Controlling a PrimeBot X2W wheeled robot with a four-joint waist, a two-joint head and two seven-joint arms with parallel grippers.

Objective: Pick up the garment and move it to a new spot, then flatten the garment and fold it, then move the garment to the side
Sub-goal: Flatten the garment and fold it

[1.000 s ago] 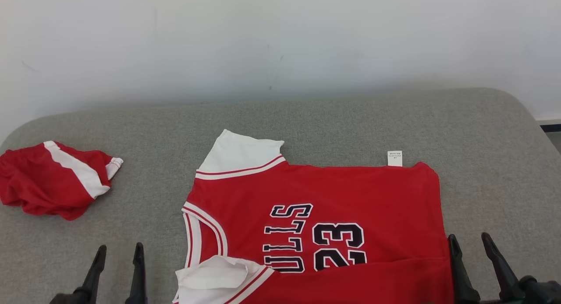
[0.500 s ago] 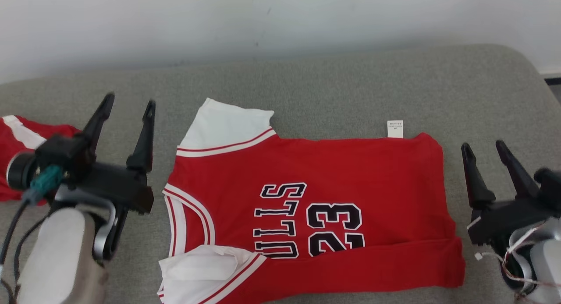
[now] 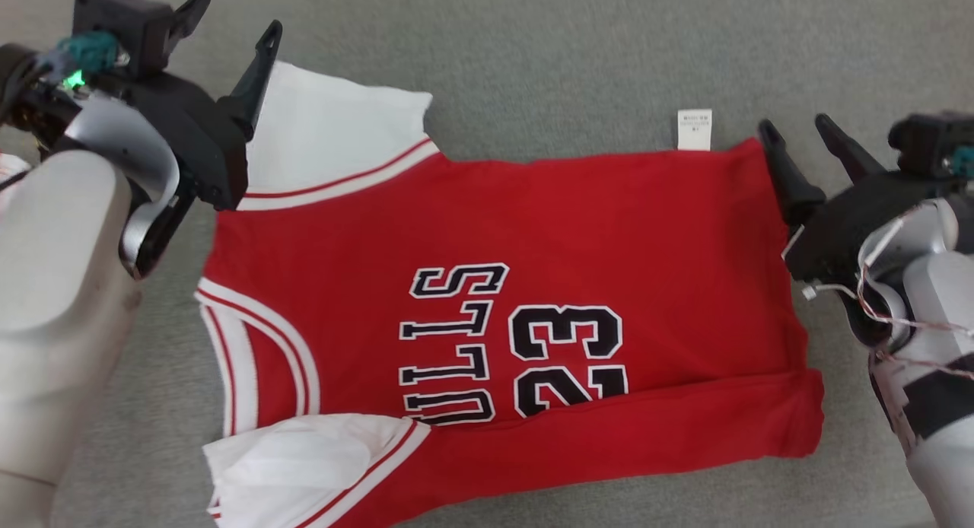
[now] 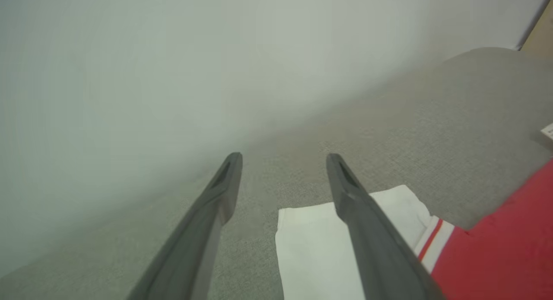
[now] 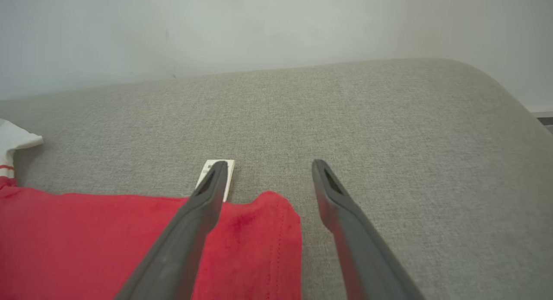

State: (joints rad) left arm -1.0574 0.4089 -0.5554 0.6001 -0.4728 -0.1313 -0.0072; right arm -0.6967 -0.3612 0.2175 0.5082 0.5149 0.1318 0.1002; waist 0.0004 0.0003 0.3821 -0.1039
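One red jersey (image 3: pixel 533 231) is lying flat on the grey fabric-covered worktop (image 3: pixel 533 56), directly in front of the robot, its long axis running left to right across the head view. The neck opening (image 3: pixel 259 361) is pointing toward the robot's left and the hem (image 3: pixel 787 345) toward its right, so the black lettering (image 3: pixel 456 345) and the number 23 (image 3: pixel 567 357) are sitting sideways, their tops facing left. Along the nearest side a strip of red cloth is lying folded over the body. Two white sleeves are showing: the near sleeve (image 3: pixel 304 467) is lying crumpled at the left corner, and the far sleeve (image 3: pixel 335 125) is spreading smooth beyond the shoulder. One small white label (image 3: pixel 695 129) is sticking out from the far edge near the hem. Two hands are hovering at the far corners, both spread wide and gripping nothing. The left hand (image 3: pixel 237 17) is straddling the far sleeve's outer edge, one finger above the white cloth. The right hand (image 3: pixel 795 126) is straddling the far hem corner, one finger above the red cloth beside the label
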